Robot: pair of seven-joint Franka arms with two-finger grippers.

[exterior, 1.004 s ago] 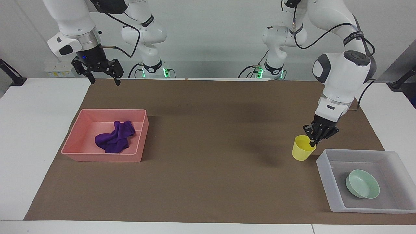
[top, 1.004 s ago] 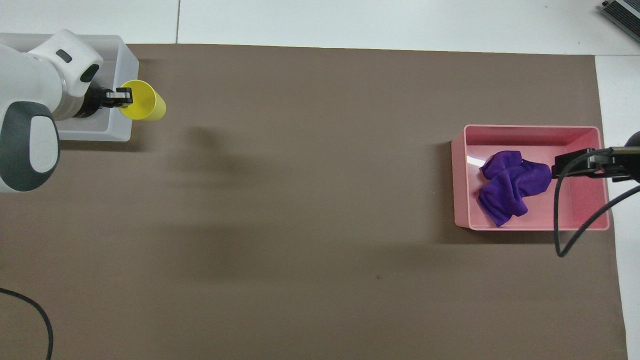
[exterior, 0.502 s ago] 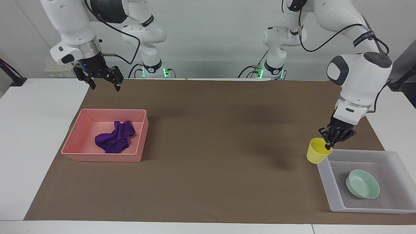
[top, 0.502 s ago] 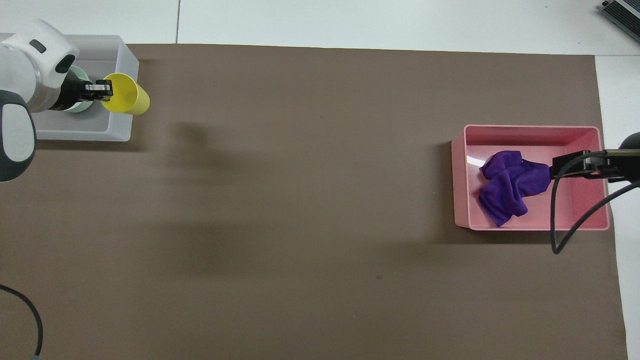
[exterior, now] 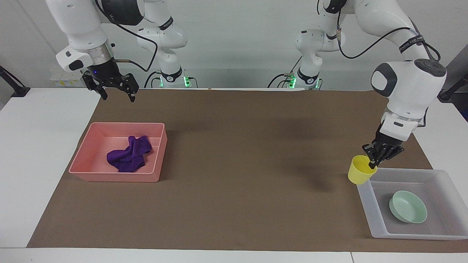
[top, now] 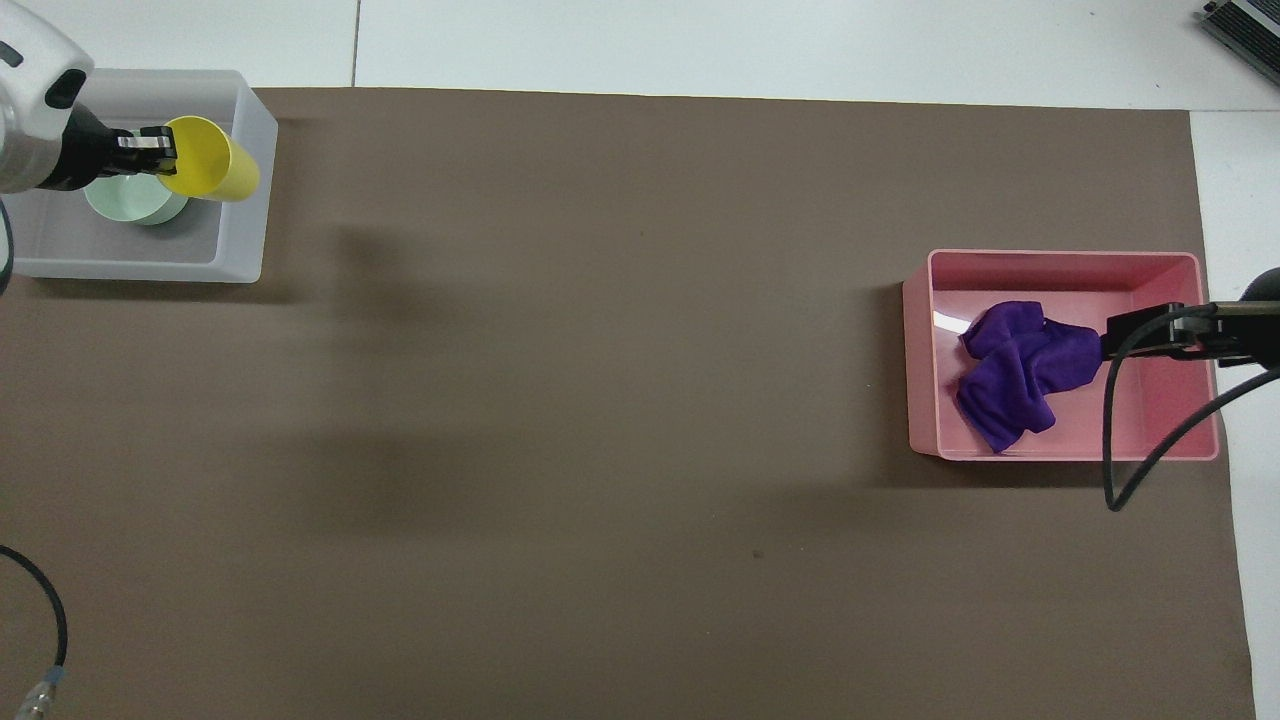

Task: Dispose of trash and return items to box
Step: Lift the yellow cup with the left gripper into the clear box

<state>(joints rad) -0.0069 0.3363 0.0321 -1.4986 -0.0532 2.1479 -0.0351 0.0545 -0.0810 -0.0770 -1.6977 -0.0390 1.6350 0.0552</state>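
My left gripper (exterior: 372,164) is shut on the rim of the yellow cup (exterior: 359,175), which hangs slightly tilted over the corner wall of the translucent box (exterior: 409,233) at the left arm's end of the table. The mint-green bowl (exterior: 408,206) lies inside the box. From overhead, the cup (top: 210,172) covers the box's wall (top: 240,250) beside the bowl (top: 130,200), with the left gripper (top: 150,150) above the box. The purple cloth (exterior: 129,153) lies crumpled in the pink bin (exterior: 113,177). My right gripper (exterior: 118,95) hangs open and empty, high over the bin.
A brown mat (exterior: 237,164) covers most of the white table. The pink bin (top: 1060,258) with the cloth (top: 1012,372) stands at the right arm's end. The right arm's black cable (top: 1130,440) loops over the bin in the overhead view.
The left gripper has carried the yellow cup from beside the box to over the box's corner wall. The right gripper has sunk slightly and otherwise stayed put.
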